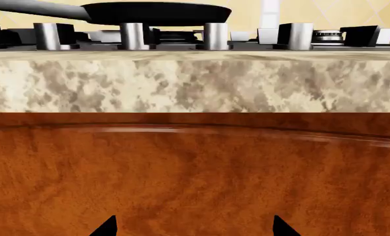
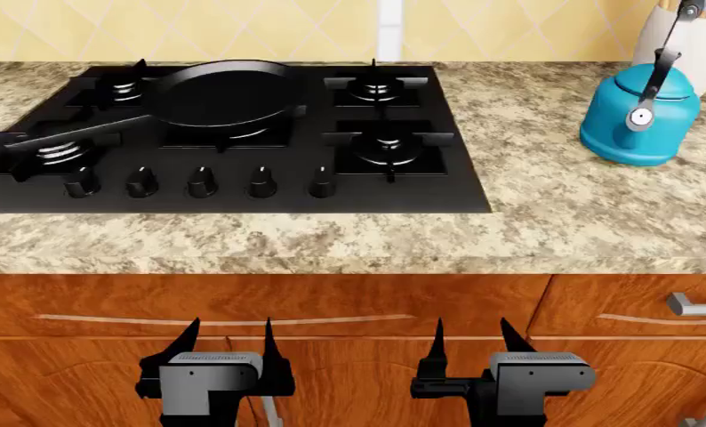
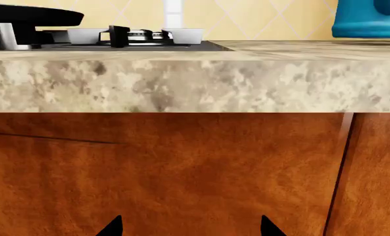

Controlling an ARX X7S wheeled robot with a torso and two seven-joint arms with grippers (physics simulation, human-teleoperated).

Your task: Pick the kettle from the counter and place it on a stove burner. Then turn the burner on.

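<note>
A speckled beige-brown granite counter (image 2: 566,222) with a thick rounded edge spans the head view above reddish-brown wooden cabinet fronts (image 2: 365,311). Set into it is a flat black gas cooktop (image 2: 448,200) with five burners and a row of five black knobs (image 2: 203,182) along its near edge. A round black frying pan (image 2: 228,92) sits on the big centre burner, its long handle reaching toward the cooktop's left edge. Well to the right of the cooktop, upright on the counter, stands the teal-blue rounded kettle (image 2: 637,111), its tall arched silver handle topped in black and its short spout ending in a round silver cap. Just behind it is a white utensil jar (image 2: 661,36). The nearest small round burner (image 2: 389,142), black with a silver ring and four-armed grate, lies at the cooktop's right front, unoccupied. Below the counter edge hang the left gripper (image 2: 228,342) and the right gripper (image 2: 472,342), both with fingers spread apart and holding nothing, facing the cabinet.
</note>
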